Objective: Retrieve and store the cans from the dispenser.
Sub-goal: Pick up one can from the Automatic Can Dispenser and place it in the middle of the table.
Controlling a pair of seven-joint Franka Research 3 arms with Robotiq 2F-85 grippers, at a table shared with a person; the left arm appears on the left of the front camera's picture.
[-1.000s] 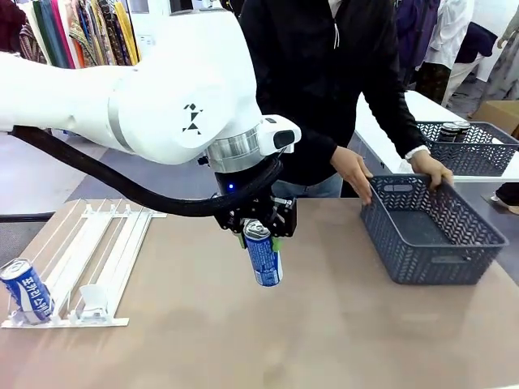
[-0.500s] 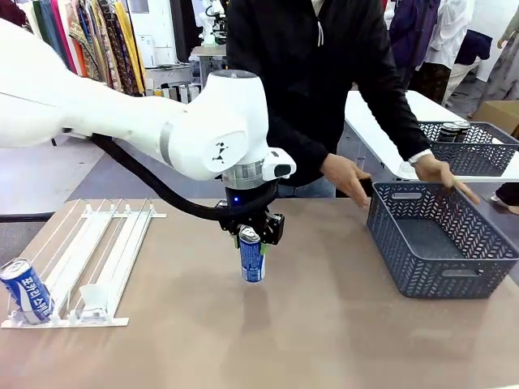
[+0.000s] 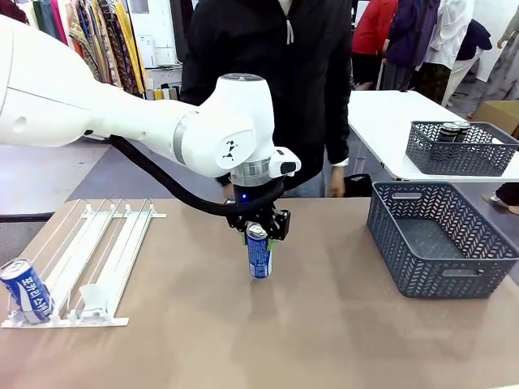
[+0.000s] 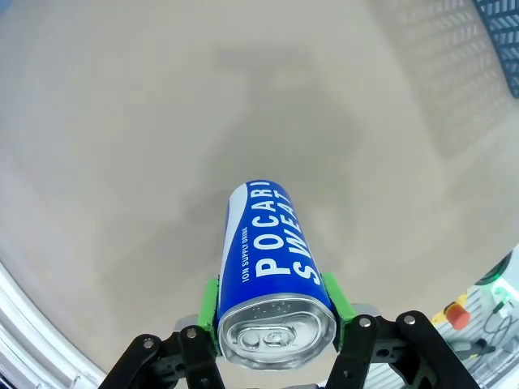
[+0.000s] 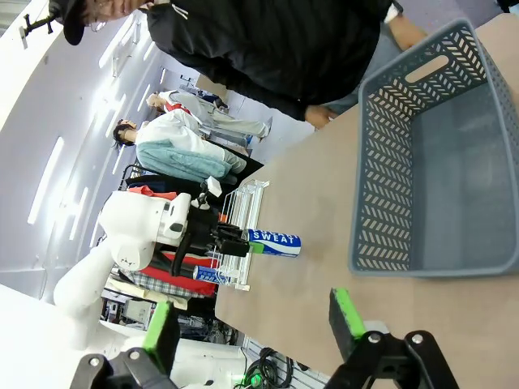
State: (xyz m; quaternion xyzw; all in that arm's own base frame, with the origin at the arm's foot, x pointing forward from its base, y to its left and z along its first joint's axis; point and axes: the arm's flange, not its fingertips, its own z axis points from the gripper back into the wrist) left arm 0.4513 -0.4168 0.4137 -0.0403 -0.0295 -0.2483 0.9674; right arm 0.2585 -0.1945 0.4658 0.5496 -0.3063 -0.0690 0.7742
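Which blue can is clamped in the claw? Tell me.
The upright blue can mid-table, gripped at its top by the left claw; the other blue can leans ungripped in the dispenser.

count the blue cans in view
2. One blue can is gripped in the left hand mid-table. A second blue can lies at the dispenser's front stop. The far basket may hide more.

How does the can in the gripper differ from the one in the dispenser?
The held can is upright, clamped near its top by the left gripper. The dispenser can sits tilted at the front-left end of the dispenser, ungripped. Both are blue with white lettering and silver tops.
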